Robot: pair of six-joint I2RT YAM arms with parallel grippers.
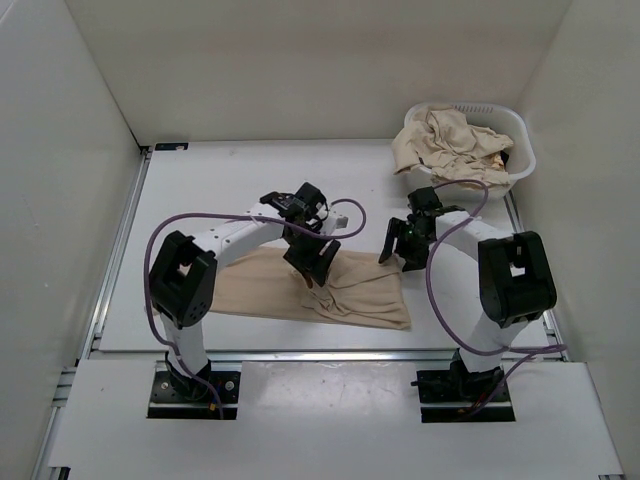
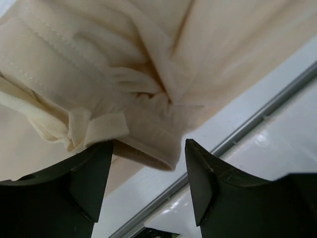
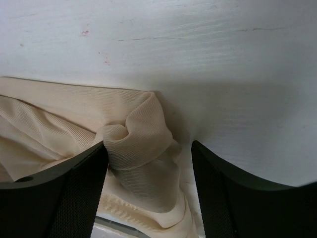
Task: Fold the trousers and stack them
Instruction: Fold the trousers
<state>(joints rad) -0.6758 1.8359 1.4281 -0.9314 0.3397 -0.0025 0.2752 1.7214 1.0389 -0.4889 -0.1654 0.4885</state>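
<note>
Well, mid-fold: the trousers (image 1: 345, 297) lie bunched at the front of the table (image 1: 240, 185), with the left gripper (image 1: 316, 270) and right gripper (image 1: 398, 250) spread over creases (nothing pinched yet). Next, I'd guess, both must close on cloth.

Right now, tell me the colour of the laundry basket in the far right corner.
White; the basket shows best in the top external view.
</note>
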